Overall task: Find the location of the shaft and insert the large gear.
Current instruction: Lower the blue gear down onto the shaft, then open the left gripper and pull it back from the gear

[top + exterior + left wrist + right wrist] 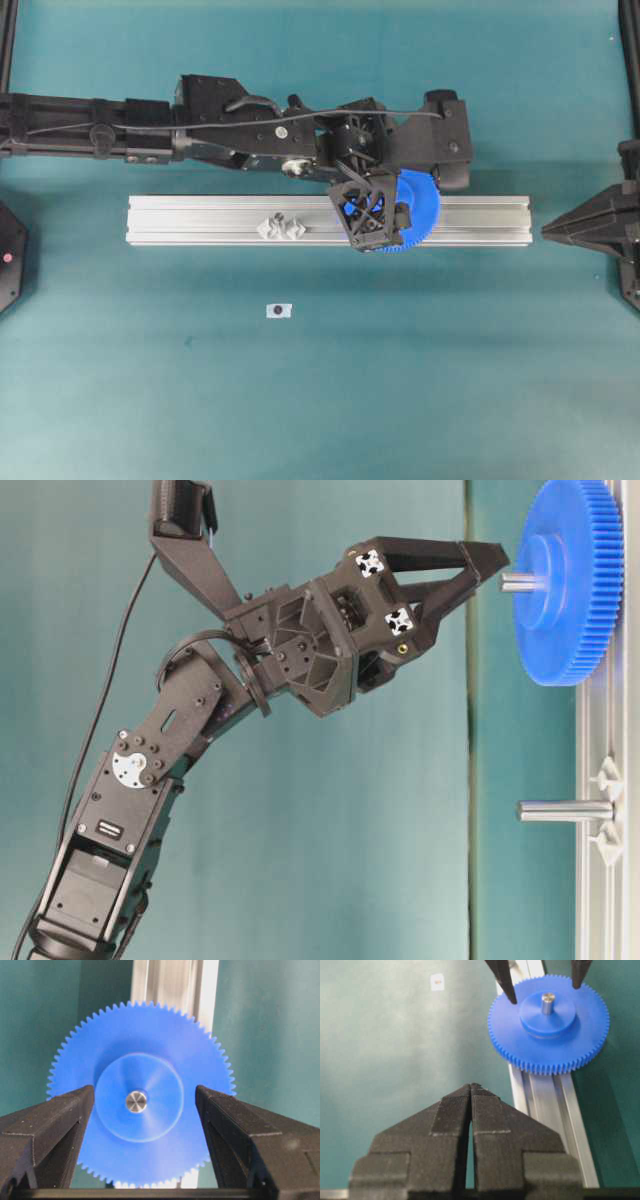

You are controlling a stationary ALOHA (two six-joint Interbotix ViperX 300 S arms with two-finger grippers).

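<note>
The large gear (150, 1155), a bright blue toothed disc, sits on the aluminium rail (200, 220) with the shaft (136, 1101) poking up through its hub hole. In the right wrist view the shaft (548, 1002) stands above the hub of the gear (550, 1045). My left gripper (145, 1089) hovers open over the gear, its fingers (70, 1115) on either side of the hub and apart from it. The table-level view shows a gap between the left gripper (482, 572) and the gear (570, 620). My right gripper (471, 1085) is shut and empty, off the rail's right end (548, 231).
A second bracket pair with a darker-tipped pin (281, 227) stands on the rail left of the gear. A small white tag with a dark dot (279, 311) lies on the teal mat in front of the rail. The left arm (120, 130) stretches along behind the rail.
</note>
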